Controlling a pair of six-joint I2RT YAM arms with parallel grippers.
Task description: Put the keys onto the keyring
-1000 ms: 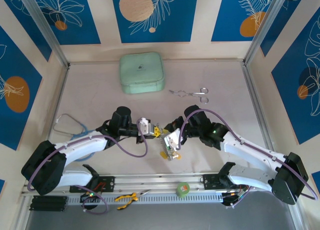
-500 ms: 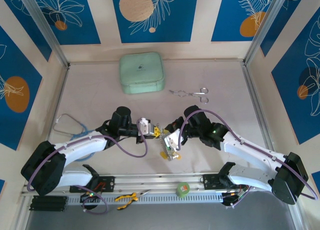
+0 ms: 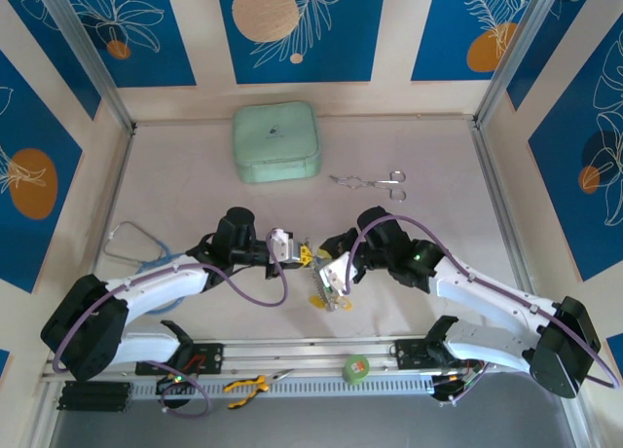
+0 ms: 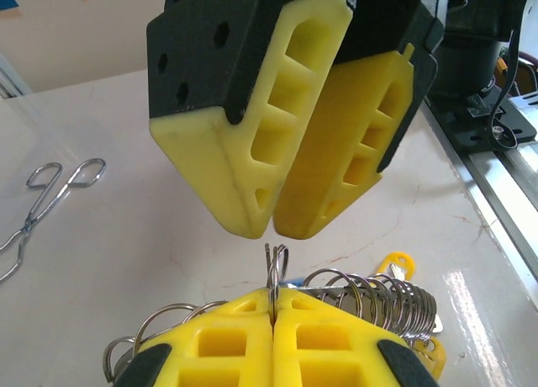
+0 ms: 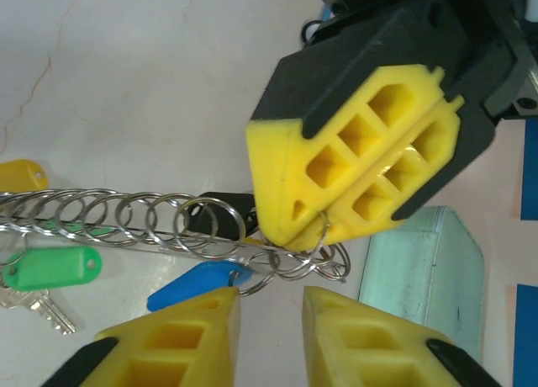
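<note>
Left gripper [image 3: 303, 255] and right gripper [image 3: 329, 276] met tip to tip over the near middle of the table [image 3: 438, 214] in the top view. At that size the set of their fingers could not be told. The keyring [image 3: 329, 298], a small silvery tangle flecked with yellow and green, hung above the table from the left gripper. Farther back rested a mint-green case [image 3: 276, 142], its emblem too small to read, with silver forceps [image 3: 370, 182] to its right. A green tape roll [image 3: 357, 368] sat by the arm bases.

Left wrist view: the left gripper [image 4: 273, 299] had its yellow fingers pressed together on a thin double wire of the keyring [image 4: 275, 265], which stood upright from the seam. Small silver rings fanned out to either side, with a yellow tag [image 4: 395, 262] just beyond. The right gripper [image 4: 273, 227] hung close above, apart from the wire. The forceps [image 4: 42, 198] lay at the left.

Right wrist view: the right gripper [image 5: 271, 307] had its fingers spread, with nothing between them. Just beyond, the left gripper [image 5: 307, 231] pinched a wire near the right end of the keyring [image 5: 126, 240], a long thin hoop threaded with a row of small rings. A green tag [image 5: 52, 267], a blue tag [image 5: 197, 284], a black tag [image 5: 214, 214] and the yellow tag [image 5: 18, 175] lay along it, their faces too blurred to read. The keys [image 5: 38, 307] showed below the green tag. The case [image 5: 420, 269] lay at the lower right.
</note>
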